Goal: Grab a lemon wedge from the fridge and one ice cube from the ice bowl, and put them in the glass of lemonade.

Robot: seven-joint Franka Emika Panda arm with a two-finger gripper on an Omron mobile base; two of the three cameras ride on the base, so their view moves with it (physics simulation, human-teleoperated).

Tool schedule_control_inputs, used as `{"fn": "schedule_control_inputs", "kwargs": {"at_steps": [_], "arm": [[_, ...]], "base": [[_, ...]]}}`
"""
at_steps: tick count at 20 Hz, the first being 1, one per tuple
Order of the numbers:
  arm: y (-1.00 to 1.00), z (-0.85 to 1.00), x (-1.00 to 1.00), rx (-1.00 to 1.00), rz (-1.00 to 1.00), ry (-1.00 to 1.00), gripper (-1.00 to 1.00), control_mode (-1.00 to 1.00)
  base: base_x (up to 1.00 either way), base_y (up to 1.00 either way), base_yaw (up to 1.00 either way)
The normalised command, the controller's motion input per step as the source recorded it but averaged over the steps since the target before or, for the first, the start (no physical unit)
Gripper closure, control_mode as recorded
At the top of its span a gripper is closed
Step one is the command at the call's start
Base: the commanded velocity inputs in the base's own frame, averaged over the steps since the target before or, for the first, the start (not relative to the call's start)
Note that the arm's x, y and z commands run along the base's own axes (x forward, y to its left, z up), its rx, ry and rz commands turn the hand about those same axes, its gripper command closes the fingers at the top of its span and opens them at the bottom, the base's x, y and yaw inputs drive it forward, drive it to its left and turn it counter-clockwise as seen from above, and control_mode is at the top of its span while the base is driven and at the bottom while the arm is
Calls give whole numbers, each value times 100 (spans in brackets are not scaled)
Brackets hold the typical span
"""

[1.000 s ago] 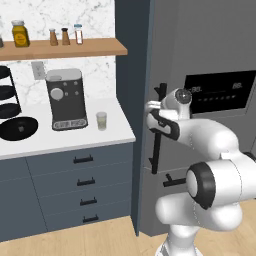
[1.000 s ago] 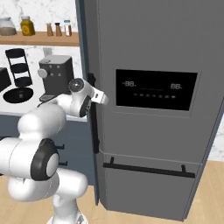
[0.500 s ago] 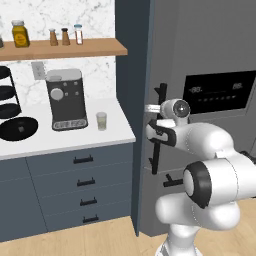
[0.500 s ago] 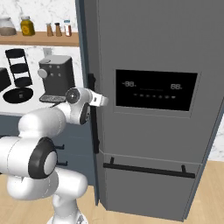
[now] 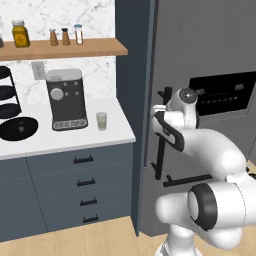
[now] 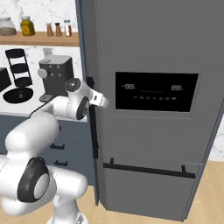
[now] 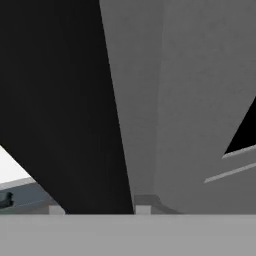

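The tall dark grey fridge [image 5: 200, 45] [image 6: 148, 43] has its upper door just starting to open, its inside hidden. My gripper [image 5: 159, 114] [image 6: 91, 97] is at the upper door's black vertical bar handle [image 5: 160, 150] [image 6: 93, 135]. In the hand view the handle [image 7: 75, 125] runs up between the two fingertips [image 7: 142, 210] and fills the gap, so the gripper [image 7: 99, 210] is shut on it. The glass of lemonade [image 5: 101, 120], a small clear tumbler, stands on the white counter right of the coffee machine, well to the left of my hand.
A black coffee machine [image 5: 66, 99] [image 6: 54, 76] and a black tiered stand [image 6: 19, 70] are on the counter [image 5: 60, 140]. Jars and shakers line the wooden shelf [image 5: 90, 48]. Dark blue drawers [image 5: 80, 180] sit below. The lower fridge door has a horizontal bar handle [image 6: 148, 169].
The hand has pulled the vertical handle slightly outward. The fridge door has swung slightly open.
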Motion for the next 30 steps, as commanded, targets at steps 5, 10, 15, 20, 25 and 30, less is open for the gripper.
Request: {"fn": "schedule_control_inputs", "kwargs": {"at_steps": [5, 10, 15, 20, 25, 30], "arm": [[-94, 0, -100, 5, 0, 13, 100, -100], [-100, 0, -100, 8, 0, 10, 100, -100], [-100, 0, -100, 9, 0, 10, 100, -100], [-100, 0, -100, 10, 0, 7, 100, -100], [-100, 0, -100, 10, 0, 3, 100, -100], [-100, 0, -100, 11, 0, 1, 100, -100]], "base": [[0, 0, 0], [0, 0, 0], [0, 0, 0], [0, 0, 0], [0, 0, 0], [0, 0, 0]]}}
